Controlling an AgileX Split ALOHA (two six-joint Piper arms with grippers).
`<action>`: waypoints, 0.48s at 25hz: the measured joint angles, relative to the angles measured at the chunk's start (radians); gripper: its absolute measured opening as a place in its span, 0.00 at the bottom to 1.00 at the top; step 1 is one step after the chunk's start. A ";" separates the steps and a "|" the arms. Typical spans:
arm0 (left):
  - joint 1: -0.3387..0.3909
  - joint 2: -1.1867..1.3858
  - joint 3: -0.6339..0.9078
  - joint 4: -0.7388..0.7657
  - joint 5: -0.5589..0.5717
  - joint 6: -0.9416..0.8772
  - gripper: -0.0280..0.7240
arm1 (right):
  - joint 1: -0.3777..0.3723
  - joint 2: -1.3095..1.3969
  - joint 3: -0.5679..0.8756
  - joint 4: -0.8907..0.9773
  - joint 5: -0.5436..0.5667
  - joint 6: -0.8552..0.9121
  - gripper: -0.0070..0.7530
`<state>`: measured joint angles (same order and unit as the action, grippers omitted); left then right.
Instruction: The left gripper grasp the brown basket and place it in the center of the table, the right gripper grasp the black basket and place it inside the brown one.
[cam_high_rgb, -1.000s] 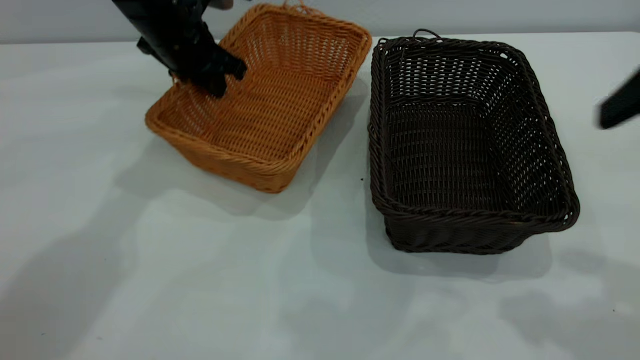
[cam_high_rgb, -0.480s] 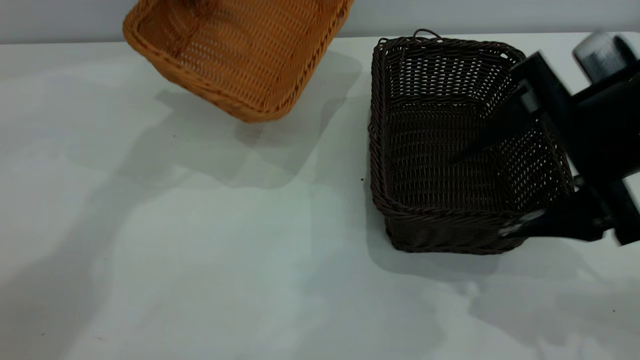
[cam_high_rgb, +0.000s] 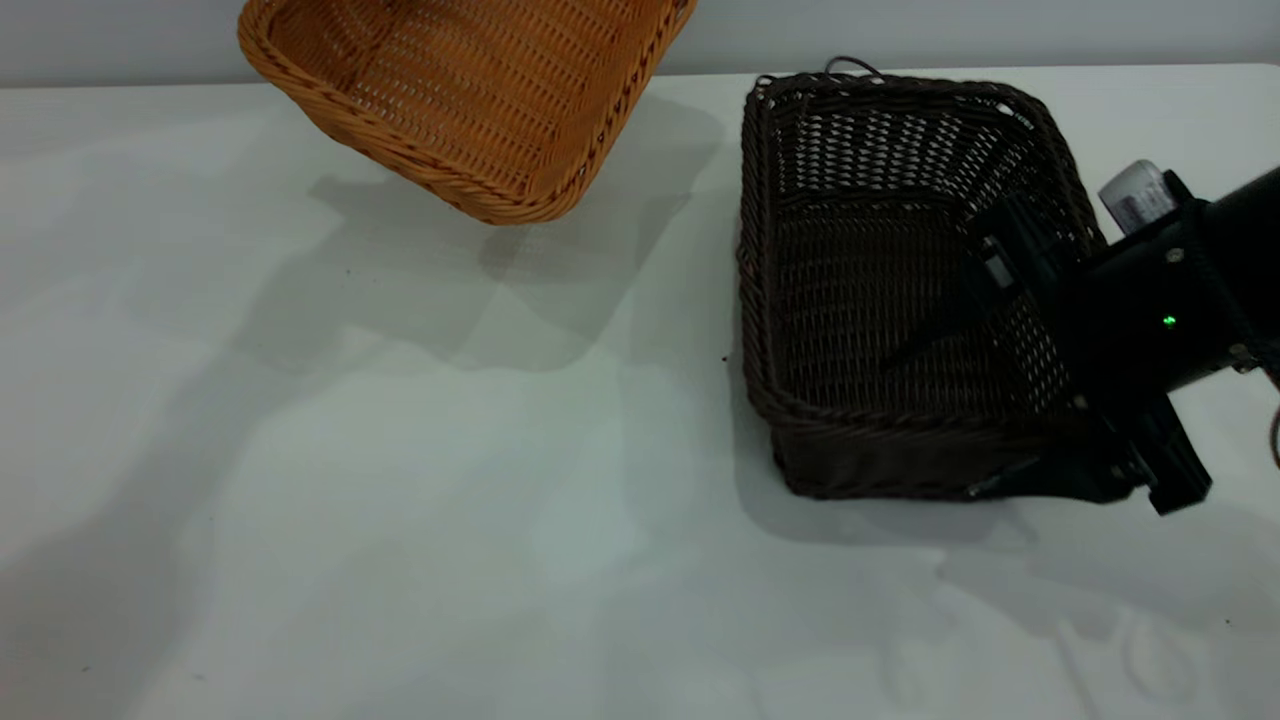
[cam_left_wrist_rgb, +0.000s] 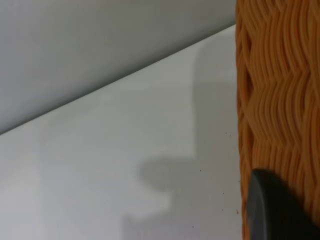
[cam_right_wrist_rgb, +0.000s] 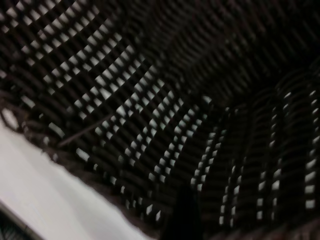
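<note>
The brown basket (cam_high_rgb: 470, 90) hangs tilted above the table (cam_high_rgb: 400, 480) at the far left, partly cut off by the frame's top edge. The left gripper is out of the exterior view. In the left wrist view one dark finger (cam_left_wrist_rgb: 277, 210) lies against the basket's orange woven wall (cam_left_wrist_rgb: 275, 90), so the gripper is shut on it. The black basket (cam_high_rgb: 880, 280) stands on the table at the right. My right gripper (cam_high_rgb: 985, 410) is open and straddles the basket's front wall near the right corner, one finger inside and one outside. The right wrist view shows the dark weave (cam_right_wrist_rgb: 150, 110) close up.
The table's middle and front show only shadows. The pale back wall (cam_high_rgb: 1000, 30) runs behind the table's far edge. The right arm's black body (cam_high_rgb: 1170, 310) reaches in from the right edge over the table.
The brown basket was lifted off the table and now hangs at the top of the view. The right gripper came in from the right edge and lowered over the black basket's front wall.
</note>
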<state>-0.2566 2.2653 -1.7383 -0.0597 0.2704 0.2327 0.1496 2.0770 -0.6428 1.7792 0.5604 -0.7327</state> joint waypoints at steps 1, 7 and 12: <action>0.000 0.000 0.000 0.000 0.000 0.003 0.14 | 0.000 0.011 -0.011 0.000 -0.007 -0.001 0.77; 0.000 -0.012 0.000 0.000 0.023 0.036 0.14 | 0.000 0.082 -0.065 0.002 -0.076 -0.008 0.50; 0.002 -0.028 0.000 0.010 0.107 0.121 0.14 | -0.040 0.106 -0.151 0.026 -0.090 -0.075 0.14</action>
<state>-0.2548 2.2375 -1.7383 -0.0499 0.3773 0.3534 0.1091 2.1830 -0.7936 1.8052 0.4703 -0.8080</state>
